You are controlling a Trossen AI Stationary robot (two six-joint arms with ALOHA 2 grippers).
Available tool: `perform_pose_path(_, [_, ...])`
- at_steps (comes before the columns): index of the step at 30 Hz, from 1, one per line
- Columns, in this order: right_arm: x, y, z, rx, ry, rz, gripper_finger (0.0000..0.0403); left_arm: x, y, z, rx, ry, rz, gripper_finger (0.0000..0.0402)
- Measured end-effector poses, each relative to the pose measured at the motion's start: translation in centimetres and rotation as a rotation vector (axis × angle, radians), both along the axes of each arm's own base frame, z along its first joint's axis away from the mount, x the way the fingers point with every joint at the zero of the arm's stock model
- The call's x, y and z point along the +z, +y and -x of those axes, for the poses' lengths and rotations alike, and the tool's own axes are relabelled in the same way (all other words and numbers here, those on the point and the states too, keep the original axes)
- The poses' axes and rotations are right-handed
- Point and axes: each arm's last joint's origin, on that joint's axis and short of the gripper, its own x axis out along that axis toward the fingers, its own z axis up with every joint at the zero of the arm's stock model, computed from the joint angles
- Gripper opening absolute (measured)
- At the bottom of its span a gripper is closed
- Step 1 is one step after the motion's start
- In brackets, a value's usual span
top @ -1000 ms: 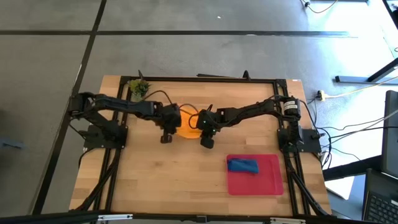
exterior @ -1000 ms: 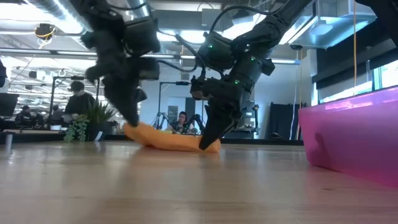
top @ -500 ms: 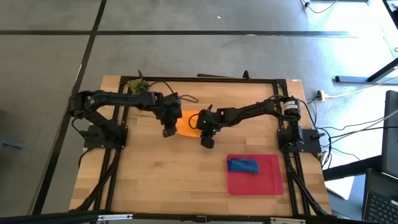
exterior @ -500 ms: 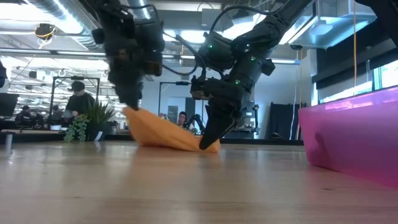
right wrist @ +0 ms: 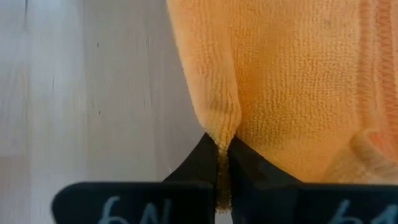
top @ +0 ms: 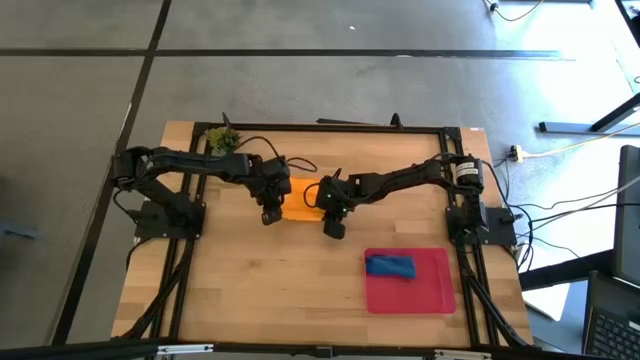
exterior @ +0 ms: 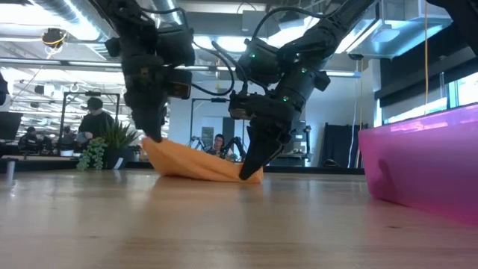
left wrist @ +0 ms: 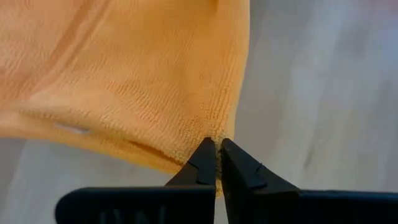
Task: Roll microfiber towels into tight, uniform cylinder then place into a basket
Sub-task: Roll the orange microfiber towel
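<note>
The left pincer is over the middle of the wooden worktop, and its two fingers are pressed together on an edge of the orange microfiber towel. In the low view this pincer holds its end of the orange towel a little above the wood, and the cloth slopes down from it toward the other pincer. Behind the left pincer, at the far edge of the worktop, stands a small green plant.

The orange towel lies between the two pincers, just beside each of them. The right pincer is clamped on the opposite end of the cloth; in the right wrist view a narrow fold of the towel is caught between its fingers. In the low view its tip is low, at the wood surface or very close to it, and it is not sure if it touches.

To the right of the right pincer, toward the near edge, is the red tray, well apart from both pincers. The blue microfiber towel lies rolled inside the tray, in its left part. In the low view, people are seen in the room behind the worktop.
</note>
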Motion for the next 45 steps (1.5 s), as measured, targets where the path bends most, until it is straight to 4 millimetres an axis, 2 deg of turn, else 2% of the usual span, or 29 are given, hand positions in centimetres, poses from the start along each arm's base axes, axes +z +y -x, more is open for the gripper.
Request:
perform_pose_path(3, [0.0, 0.0, 0.0, 0.002, 0.001, 0.0, 0.0014, 0.2, 0.4, -0.2, 0.034, -0.014, 0.033, 0.0])
perform_pose_path(9, [0.0, 0.0, 0.1, 0.017, 0.006, 0.007, 0.0012, -1.1, 1.4, -0.3, 0.166, 0.056, 0.082, 0.0])
perform_pose_path(15, [0.0, 0.1, 0.1, 0.025, 0.007, -0.008, 0.0011, -1.5, 2.1, -0.8, 0.194, 0.075, 0.081, 0.0])
perform_pose_path(27, [-0.1, 0.1, 0.1, 0.027, 0.01, -0.009, 0.0011, 0.6, 4.2, -2.1, 0.276, -0.025, -0.045, 0.0])
perform_pose_path(40, [-0.1, 0.1, 0.1, 0.027, 0.01, -0.007, 0.0011, -0.7, 5.0, -3.1, 0.304, -0.044, -0.083, 0.0])
perform_pose_path(45, [-0.1, 0.1, 0.1, 0.026, 0.008, -0.007, 0.0011, -0.7, 5.3, -3.2, 0.34, -0.047, -0.175, 0.0])
